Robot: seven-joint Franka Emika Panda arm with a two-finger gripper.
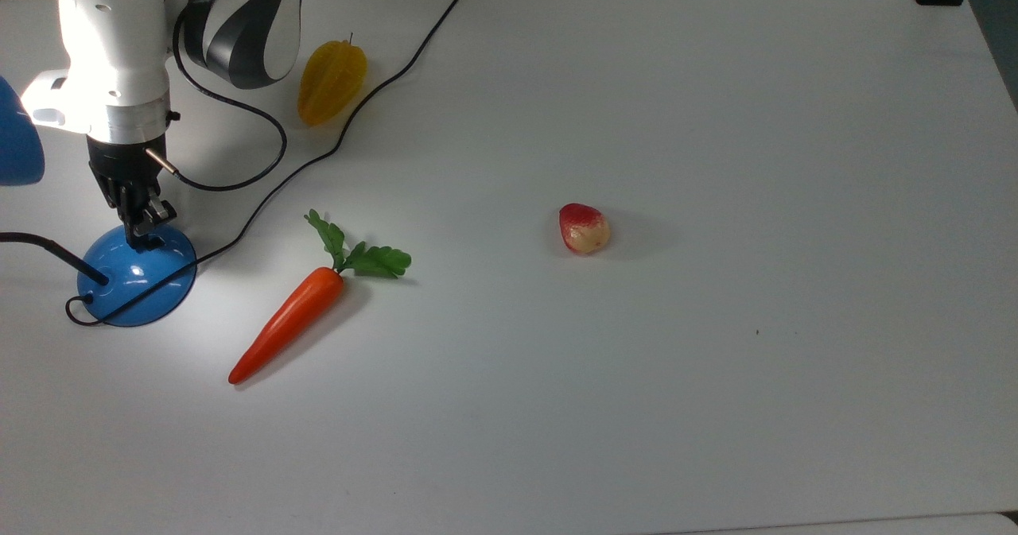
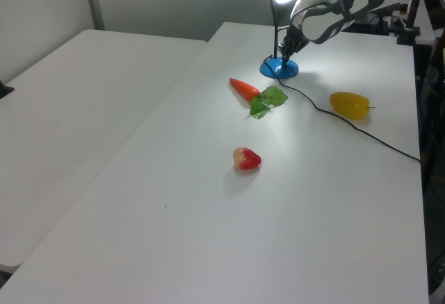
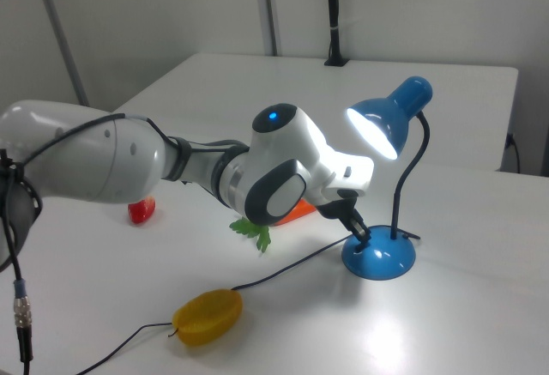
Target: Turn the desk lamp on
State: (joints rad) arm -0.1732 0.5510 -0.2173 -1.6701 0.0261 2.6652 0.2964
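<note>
The desk lamp is lit. Its glossy blue dome base sits at the top view's left edge, and its shade is cut off by the frame. In the right view the shade glows above the base on a thin black gooseneck. My gripper points down with its fingers shut, its tips on the far rim of the dome's top. The right view shows the gripper touching the base's left side. In the left view the gripper is just above the base.
The lamp's black cord runs from the base across the table to its far edge. An orange carrot lies right of the base in the top view. A yellow starfruit lies further back, and a red fruit sits mid-table.
</note>
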